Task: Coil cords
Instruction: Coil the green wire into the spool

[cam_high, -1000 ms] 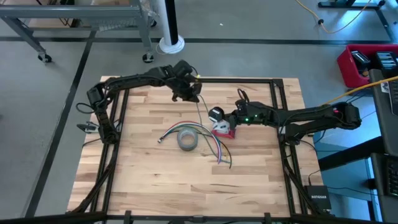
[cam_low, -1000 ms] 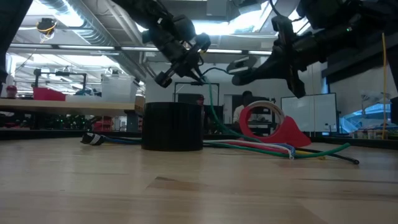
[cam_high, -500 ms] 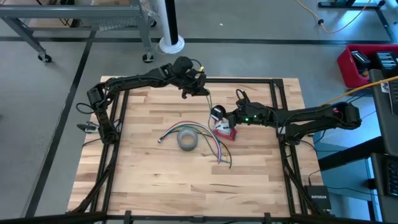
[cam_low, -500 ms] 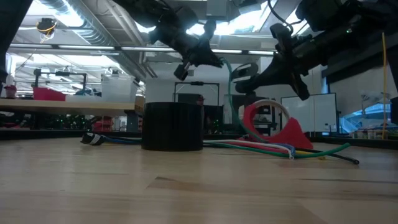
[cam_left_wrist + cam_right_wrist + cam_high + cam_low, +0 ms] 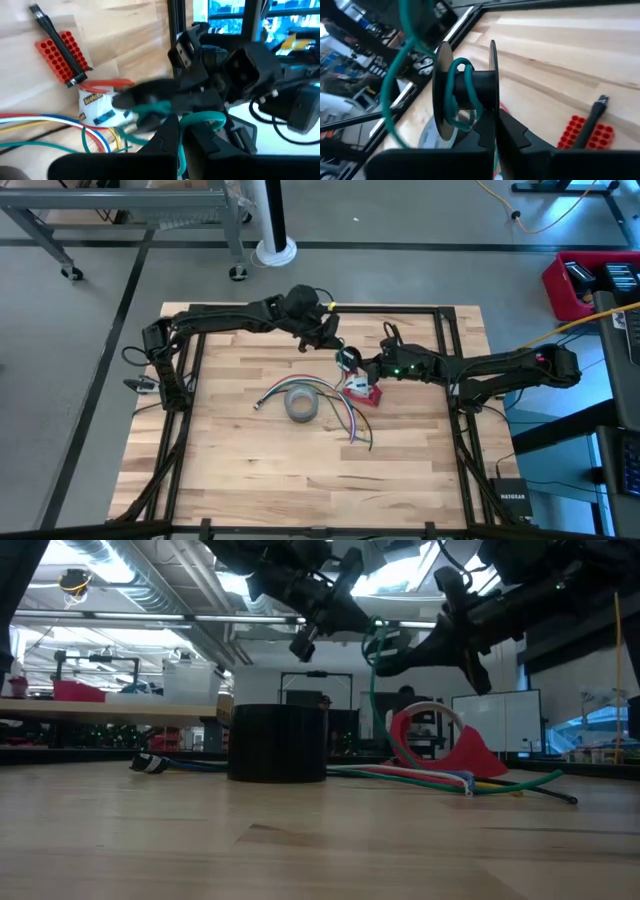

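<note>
Over the wooden table (image 5: 250, 470), the right gripper (image 5: 352, 363) pinches a spool (image 5: 465, 92) above the tape, axis level, while the left gripper (image 5: 330, 335), just beside it, clamps the green cord (image 5: 373, 690) feeding onto it.

The tape roll (image 5: 300, 405) lay mid-counter (image 5: 250, 470) on the cords (image 5: 345, 420), with the tape dispenser (image 5: 362, 389) to its right.
</note>
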`<state>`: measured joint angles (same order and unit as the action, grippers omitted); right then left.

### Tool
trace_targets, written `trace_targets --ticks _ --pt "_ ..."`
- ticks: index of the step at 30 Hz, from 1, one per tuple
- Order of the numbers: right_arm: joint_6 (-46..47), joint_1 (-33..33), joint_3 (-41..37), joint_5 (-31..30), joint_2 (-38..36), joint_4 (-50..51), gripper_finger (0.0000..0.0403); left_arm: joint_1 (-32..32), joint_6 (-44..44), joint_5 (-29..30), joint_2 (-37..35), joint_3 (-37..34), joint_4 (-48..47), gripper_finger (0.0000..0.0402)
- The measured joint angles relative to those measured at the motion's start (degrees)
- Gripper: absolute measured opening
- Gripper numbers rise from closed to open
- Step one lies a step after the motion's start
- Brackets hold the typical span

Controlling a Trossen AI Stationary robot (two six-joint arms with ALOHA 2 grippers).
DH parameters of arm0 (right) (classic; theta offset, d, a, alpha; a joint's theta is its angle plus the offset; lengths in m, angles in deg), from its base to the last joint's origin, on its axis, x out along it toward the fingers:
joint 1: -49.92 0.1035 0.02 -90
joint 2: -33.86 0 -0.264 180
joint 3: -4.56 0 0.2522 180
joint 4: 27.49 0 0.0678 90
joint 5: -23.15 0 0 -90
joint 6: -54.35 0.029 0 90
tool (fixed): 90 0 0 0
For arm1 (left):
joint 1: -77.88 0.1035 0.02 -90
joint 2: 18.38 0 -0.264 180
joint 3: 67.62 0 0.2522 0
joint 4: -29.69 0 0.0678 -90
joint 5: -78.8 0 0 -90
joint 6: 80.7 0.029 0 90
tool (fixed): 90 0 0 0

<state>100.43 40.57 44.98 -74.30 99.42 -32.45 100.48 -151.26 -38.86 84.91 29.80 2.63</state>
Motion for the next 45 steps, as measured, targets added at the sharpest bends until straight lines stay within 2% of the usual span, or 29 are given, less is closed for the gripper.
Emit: trace_targets --ticks 11,16,24,31,45 --pt "0.1 0.0 0.0 0.9 0.0 2.5 0.0003 5.1 -1.4 3.0 0.0 0.0 0.1 0.0" --pt "0.1 0.0 0.0 -2.0 0.0 2.5 0.0003 5.6 -2.4 4.0 0.0 0.0 1.0 0.0" --pt "0.1 0.0 0.0 -8.1 0.0 1.0 0.0003 2.7 -7.0 4.3 0.0 0.0 10.3 0.0" --pt "0.0 0.0 0.1 -8.4 2.1 -4.5 0.0003 -0.7 -8.6 4.2 0.3 0.0 10.9 0.0" --pt "0.1 0.0 8.2 -6.8 13.0 -4.5 0.0003 -2.2 -7.8 2.8 0.5 0.0 9.5 0.0"
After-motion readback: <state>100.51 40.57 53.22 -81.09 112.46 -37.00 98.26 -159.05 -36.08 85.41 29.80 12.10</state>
